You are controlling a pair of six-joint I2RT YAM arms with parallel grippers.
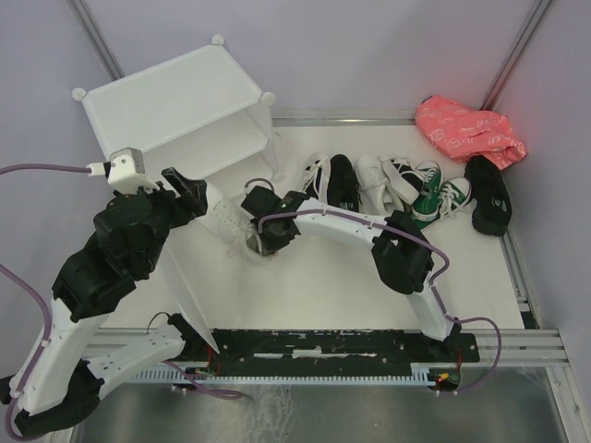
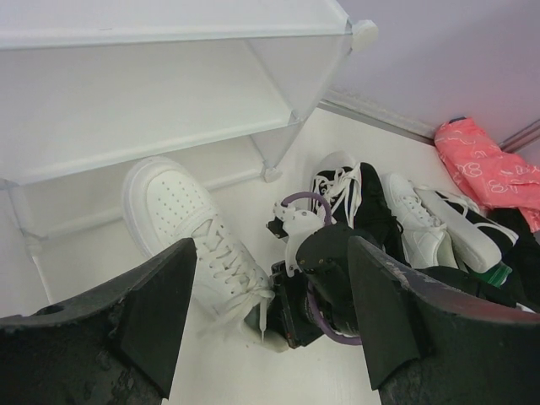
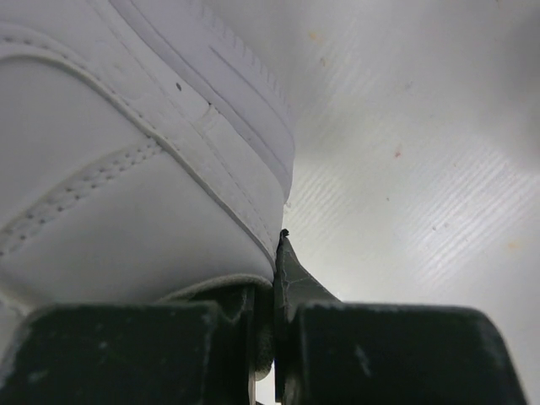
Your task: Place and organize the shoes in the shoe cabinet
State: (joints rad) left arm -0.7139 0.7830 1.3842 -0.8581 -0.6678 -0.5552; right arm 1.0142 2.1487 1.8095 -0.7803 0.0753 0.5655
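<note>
A white sneaker [image 1: 229, 219] lies on the floor mat just in front of the white shoe cabinet [image 1: 175, 97], toe toward the lower compartment [image 2: 169, 181]. My right gripper [image 1: 261, 236] is shut on the sneaker's heel collar; in the right wrist view the fingers [image 3: 291, 278] pinch the heel edge of the sneaker [image 3: 126, 160]. My left gripper [image 1: 189, 196] is open and empty, hovering above the sneaker [image 2: 190, 232] and the right gripper [image 2: 316, 291]. The other shoes lie in a row at the back right: black-and-white sneakers [image 1: 332, 180], white sneakers [image 1: 377, 178], green sneakers [image 1: 436, 196] and black shoes [image 1: 489, 194].
The cabinet's translucent door panel [image 1: 189, 286] hangs open toward the near edge, beside my left arm. A pink bag [image 1: 469, 129] lies in the back right corner. The cabinet shelf [image 2: 152, 126] shows in the left wrist view. Metal rails run along the near edge.
</note>
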